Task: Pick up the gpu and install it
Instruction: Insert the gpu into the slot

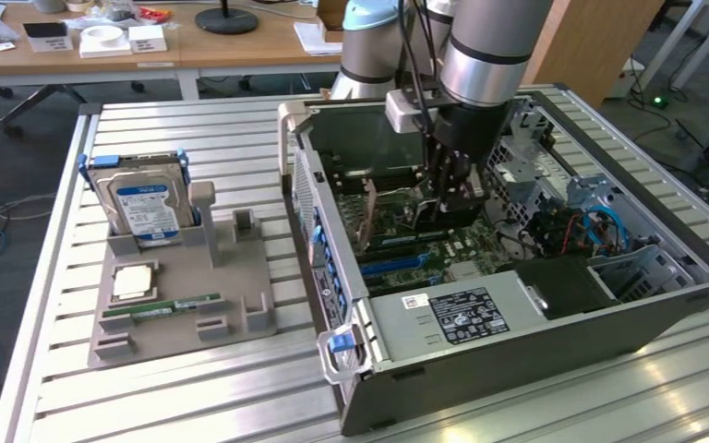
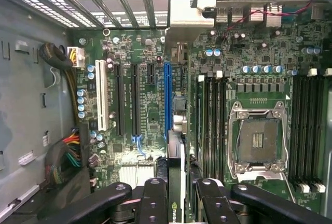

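Clamped on the gpu (image 2: 175,175), the pincer (image 1: 454,196) hangs deep in the open case (image 1: 650,305). Its black fingers (image 2: 154,203) press the card from both sides. The card stands on edge over the green board (image 2: 150,125), its far end just beside the blue slot (image 2: 167,97), on the side toward the RAM slots (image 2: 210,125). Open board lies around it: black slots (image 2: 127,99) and a white slot (image 2: 101,94) beyond the blue one, and a metal socket (image 2: 258,141) past the RAM slots.

From the exterior view's left, a grey moulded tray (image 1: 195,272) rests on the ribbed aluminium table (image 1: 207,397). It holds an upright hard drive (image 1: 145,208), a flat square chip (image 1: 133,280) and a thin green stick (image 1: 163,307). Just beside the tray rises the case's perforated steel wall (image 1: 309,185). The arm (image 1: 490,46) drops between that wall and the drive cage (image 1: 539,175), clear of both. A labelled power supply (image 1: 460,314) boxes in the near side. Blue cables (image 1: 601,226) loop at the right.
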Controlling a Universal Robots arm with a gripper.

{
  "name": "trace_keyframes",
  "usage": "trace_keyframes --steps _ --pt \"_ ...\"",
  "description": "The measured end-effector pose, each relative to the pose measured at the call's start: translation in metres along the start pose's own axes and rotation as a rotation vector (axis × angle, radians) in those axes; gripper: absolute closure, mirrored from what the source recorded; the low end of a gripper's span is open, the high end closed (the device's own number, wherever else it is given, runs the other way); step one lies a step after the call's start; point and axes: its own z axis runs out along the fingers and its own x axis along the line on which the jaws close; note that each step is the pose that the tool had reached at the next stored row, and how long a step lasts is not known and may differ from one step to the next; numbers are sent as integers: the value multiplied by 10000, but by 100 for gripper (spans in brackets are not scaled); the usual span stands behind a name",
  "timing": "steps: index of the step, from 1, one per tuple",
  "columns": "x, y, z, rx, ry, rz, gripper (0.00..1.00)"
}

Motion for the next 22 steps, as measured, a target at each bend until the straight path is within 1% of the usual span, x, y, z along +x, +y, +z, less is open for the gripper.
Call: trace_keyframes --steps 7,11,16,22 --pt "1 4 75 0 1 0 74" --pt "1 7 75 0 2 1 74" --pt "2 49 78 0 0 1 74" --pt "3 57 119 0 1 -7 74"
